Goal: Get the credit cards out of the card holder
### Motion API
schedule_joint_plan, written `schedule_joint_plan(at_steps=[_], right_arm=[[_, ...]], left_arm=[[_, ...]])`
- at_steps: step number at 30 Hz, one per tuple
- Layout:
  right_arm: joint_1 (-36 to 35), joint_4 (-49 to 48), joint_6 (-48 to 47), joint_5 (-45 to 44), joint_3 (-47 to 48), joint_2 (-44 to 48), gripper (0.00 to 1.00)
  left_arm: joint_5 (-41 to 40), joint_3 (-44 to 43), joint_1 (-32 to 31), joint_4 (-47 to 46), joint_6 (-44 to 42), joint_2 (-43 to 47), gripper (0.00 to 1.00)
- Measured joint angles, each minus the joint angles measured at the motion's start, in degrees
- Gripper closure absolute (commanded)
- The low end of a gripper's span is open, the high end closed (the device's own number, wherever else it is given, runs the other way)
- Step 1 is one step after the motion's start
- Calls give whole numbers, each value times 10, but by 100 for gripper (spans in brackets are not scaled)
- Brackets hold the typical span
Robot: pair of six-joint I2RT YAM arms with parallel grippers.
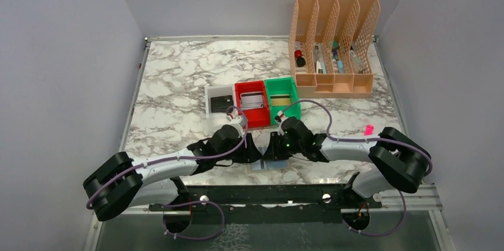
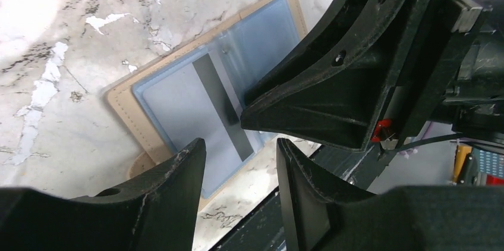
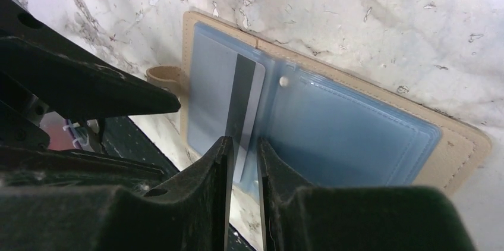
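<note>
Left gripper (image 2: 241, 147) is half open, holds nothing, and hovers over the open card holder (image 2: 166, 102). The holder lies flat on the marble table (image 1: 178, 84) by the near edge, between both arms. A grey card (image 3: 246, 96) sits in its left pocket; the right gripper (image 3: 243, 143) has its jaws narrowed either side of the card's near end, can't tell if pinched.

Tan card holder (image 3: 350, 132), blue-grey inside, on my white, grey-veined marble table (image 1: 172, 78).
I see a silvery grey card (image 3: 254, 87) with a dark stripe; at 12 o'clock, a white tray (image 1: 207, 99), a red tray (image 1: 257, 123), a green tray (image 1: 279, 82).
</note>
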State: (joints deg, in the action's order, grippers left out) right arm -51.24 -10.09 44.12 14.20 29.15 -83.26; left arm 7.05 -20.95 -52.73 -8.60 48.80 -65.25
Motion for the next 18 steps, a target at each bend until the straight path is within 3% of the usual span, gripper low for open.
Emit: schedule_joint_plan(at_steps=[18], right_arm=[[0, -34, 29, 14, -3, -17, 76]], left_arm=[[-33, 5, -36, 24, 15, -23, 55]])
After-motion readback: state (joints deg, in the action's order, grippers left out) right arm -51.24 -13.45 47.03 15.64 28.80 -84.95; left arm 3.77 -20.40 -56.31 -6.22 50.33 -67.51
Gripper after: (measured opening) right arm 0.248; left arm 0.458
